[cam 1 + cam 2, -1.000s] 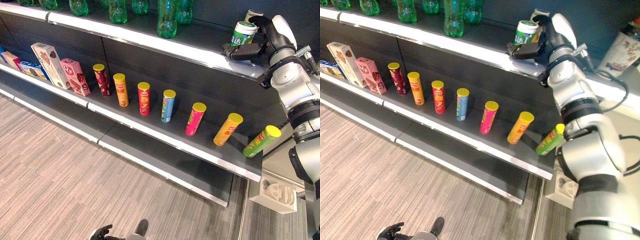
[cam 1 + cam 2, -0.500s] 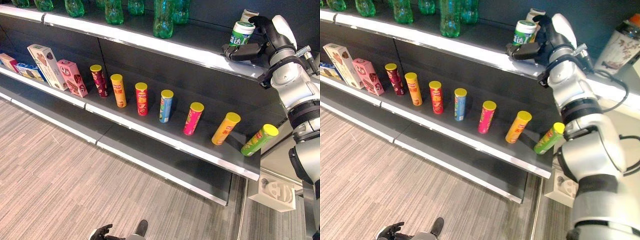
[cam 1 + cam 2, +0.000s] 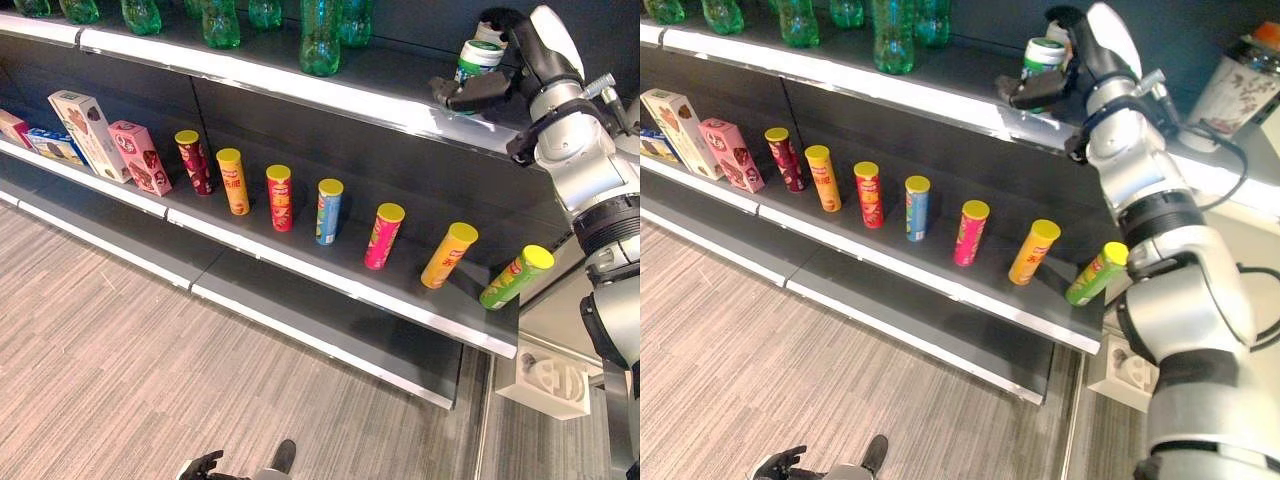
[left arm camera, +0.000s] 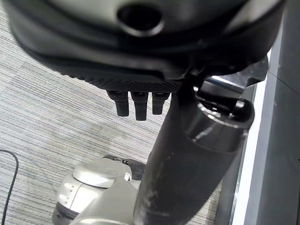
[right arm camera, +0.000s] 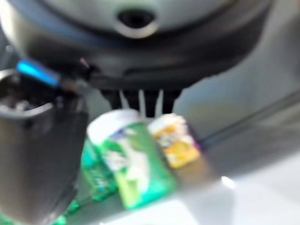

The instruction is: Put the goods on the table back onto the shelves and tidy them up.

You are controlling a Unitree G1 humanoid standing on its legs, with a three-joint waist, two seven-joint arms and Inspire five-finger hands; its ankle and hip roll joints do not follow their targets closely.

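Right eye view: my right robot hand (image 3: 1065,75) is open around the green canister (image 3: 1042,60) at the top shelf's (image 3: 940,100) right end, bare shelf alongside.

We're looking along the left hand (image 4: 140,51), its dark bulk across the upper part of the view. Its fingers (image 4: 136,104) hang in a short row below the palm, side by side and curled in, with nothing between them. Beside them the thumb (image 4: 187,154) juts out thick and dark toward us, scuffed along its length. Past the fingers lies the floor (image 4: 51,126), grey and finely striped, well below the hand. Along one edge runs a pale vertical strip (image 4: 251,154) against a grey panel (image 4: 276,140); we can't tell what that panel belongs to.
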